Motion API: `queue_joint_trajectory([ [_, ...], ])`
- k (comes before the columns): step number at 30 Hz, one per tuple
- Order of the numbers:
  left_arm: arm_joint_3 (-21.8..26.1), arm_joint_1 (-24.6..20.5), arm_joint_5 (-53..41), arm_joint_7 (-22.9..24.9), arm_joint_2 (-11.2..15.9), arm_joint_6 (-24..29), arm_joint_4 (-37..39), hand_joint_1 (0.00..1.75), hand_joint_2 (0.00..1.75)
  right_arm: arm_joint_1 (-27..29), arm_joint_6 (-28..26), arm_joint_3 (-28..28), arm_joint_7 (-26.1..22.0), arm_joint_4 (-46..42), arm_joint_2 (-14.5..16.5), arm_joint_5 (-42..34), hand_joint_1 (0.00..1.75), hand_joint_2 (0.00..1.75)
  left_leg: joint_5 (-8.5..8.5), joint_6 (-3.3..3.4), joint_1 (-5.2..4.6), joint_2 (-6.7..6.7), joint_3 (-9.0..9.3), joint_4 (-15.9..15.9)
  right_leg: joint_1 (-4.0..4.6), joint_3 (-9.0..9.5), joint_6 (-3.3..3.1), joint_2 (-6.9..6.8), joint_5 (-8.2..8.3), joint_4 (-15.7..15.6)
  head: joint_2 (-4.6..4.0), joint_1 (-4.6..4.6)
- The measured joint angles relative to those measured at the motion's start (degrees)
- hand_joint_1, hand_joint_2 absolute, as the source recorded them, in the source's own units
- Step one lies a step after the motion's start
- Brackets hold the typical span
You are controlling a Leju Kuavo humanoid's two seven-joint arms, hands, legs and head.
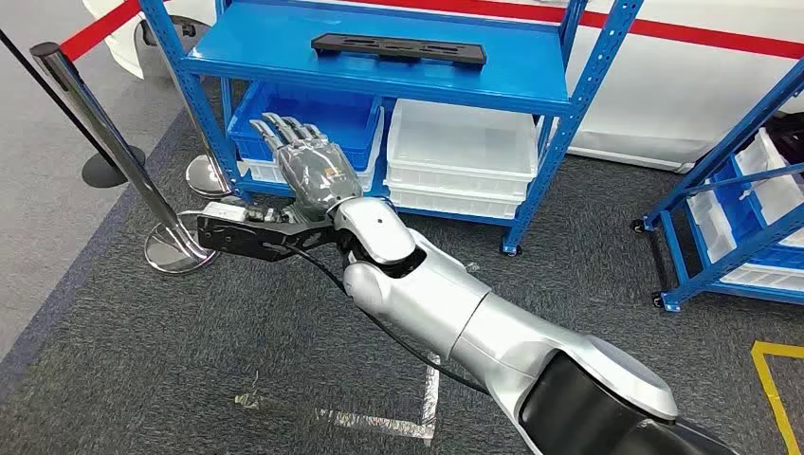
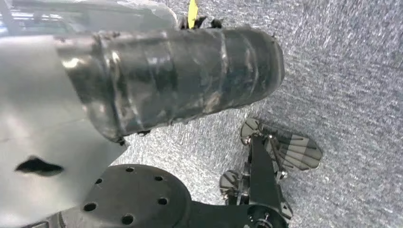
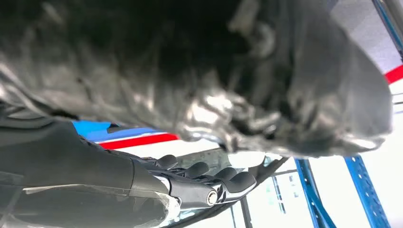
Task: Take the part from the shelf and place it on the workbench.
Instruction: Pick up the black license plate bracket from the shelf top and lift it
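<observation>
Part (image 1: 399,48) flat on blue shelf (image 1: 284,57) | right hand (image 1: 308,159) raised below, fingers extended, empty

Right hand (image 1: 308,161) raised with fingers spread and nothing held, in front of blue shelf (image 1: 379,71), below shelf board level. Part (image 1: 399,48) lies alone on shelf board, open space above it. Uprights flank shelf front. Stanchion (image 1: 114,152) stands near, left of hand.
</observation>
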Motion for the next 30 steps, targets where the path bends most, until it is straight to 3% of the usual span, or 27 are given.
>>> queue_joint_trajectory([
  [2,0.0,0.0,0.0,0.0,0.0,0.0,0.0,0.00,0.00,0.1,0.0,0.0,0.0,0.0,0.0,0.0,0.00,0.00,-0.04,0.02,-0.08,-0.05,0.07,0.0,0.04,1.16,-0.29,0.00,2.01,-2.8,0.00,-0.01],
  [5,0.0,0.0,0.0,0.2,0.0,0.0,0.0,0.00,0.00,0.1,0.1,0.0,-0.1,0.1,0.0,0.1,0.00,0.00,-0.24,-0.15,-0.34,-0.16,0.20,0.1,0.57,6.05,-1.66,0.00,7.11,-13.6,0.00,-0.05],
  [7,0.0,-0.1,0.0,0.4,-0.1,0.1,0.0,0.00,0.00,0.1,0.2,0.0,-0.1,0.1,0.0,0.2,0.00,0.00,-0.28,-0.66,-0.31,-0.14,0.03,0.0,1.02,7.64,-2.26,0.03,7.76,-17.0,0.00,-0.04],
  [10,0.0,-0.1,0.0,0.5,0.0,0.3,0.0,0.00,0.00,0.1,0.3,0.0,-0.2,0.1,0.1,0.2,0.00,0.00,-0.53,-1.66,-0.21,-0.07,0.00,0.0,0.79,8.20,-2.42,0.15,8.05,-18.1,0.00,0.01],
  [12,0.0,-0.1,0.0,0.6,0.1,0.3,0.0,0.00,0.00,0.1,0.4,0.0,-0.2,0.1,0.1,0.3,0.00,0.00,-2.60,-2.17,-0.19,-0.05,-1.36,3.2,0.31,8.84,-2.61,0.07,8.34,-18.9,0.00,-0.18],
  [14,-0.1,0.0,0.0,0.6,0.1,0.3,0.0,0.00,0.00,0.2,0.4,0.0,-0.3,0.2,0.2,0.4,0.00,0.00,-5.71,-2.61,-0.08,-0.04,-4.67,10.0,0.31,9.02,-2.81,-0.02,8.28,-19.0,0.00,-0.30],
  [16,-0.1,0.0,0.0,0.6,0.1,0.4,0.0,0.00,0.00,0.6,0.6,0.0,-0.3,0.3,0.1,0.5,0.00,0.00,-6.43,-3.02,0.03,-0.02,-7.00,14.3,0.34,9.02,-2.89,0.01,8.11,-18.8,0.00,-0.29],
  [17,-0.1,0.0,0.0,0.6,0.1,0.5,0.0,0.00,0.00,0.7,0.7,0.0,-0.3,0.4,0.1,0.6,0.00,0.00,-5.19,-3.18,0.10,-0.01,-6.72,13.4,0.30,9.01,-2.86,0.09,7.96,-18.6,0.00,-0.31],
  [20,-0.1,0.0,0.0,0.4,0.3,0.9,0.0,0.00,0.00,0.7,0.7,0.0,-0.3,0.5,0.1,0.8,0.00,0.00,-0.29,-3.33,0.25,0.00,-2.11,3.5,0.22,8.84,-2.23,0.37,7.09,-17.4,0.00,-0.37],
  [22,-0.3,-0.2,-0.1,0.2,0.4,1.0,0.0,0.00,0.00,0.7,0.7,0.0,-0.3,0.6,0.1,0.9,0.00,0.00,-0.11,-2.67,0.01,-0.10,-0.65,0.6,0.42,8.56,-1.65,0.43,6.76,-17.0,0.00,-0.41],
  [26,-0.7,-0.1,-0.2,0.0,0.4,1.0,0.0,0.00,0.00,0.8,0.7,0.0,-0.4,0.7,0.0,1.2,0.00,0.00,-0.12,-1.10,0.11,-0.10,-0.31,0.2,0.45,8.05,-0.74,0.38,5.76,-15.8,0.00,-0.30],
  [28,-0.7,-0.1,-0.1,0.0,0.4,1.2,0.0,0.00,0.00,0.8,0.7,0.0,-0.4,0.8,0.0,1.3,0.00,0.00,-0.12,-0.50,0.25,-0.02,-0.05,0.0,0.31,5.63,-0.26,0.31,3.17,-10.8,0.00,-0.14],
  [30,-0.8,-0.2,-0.1,0.0,0.5,1.4,0.0,0.00,0.00,1.0,0.7,0.0,-0.4,0.9,-0.2,1.3,0.00,0.00,-0.24,-0.15,0.24,0.01,0.00,0.0,0.18,1.76,-0.05,0.28,0.68,-3.6,0.00,-0.04],
])
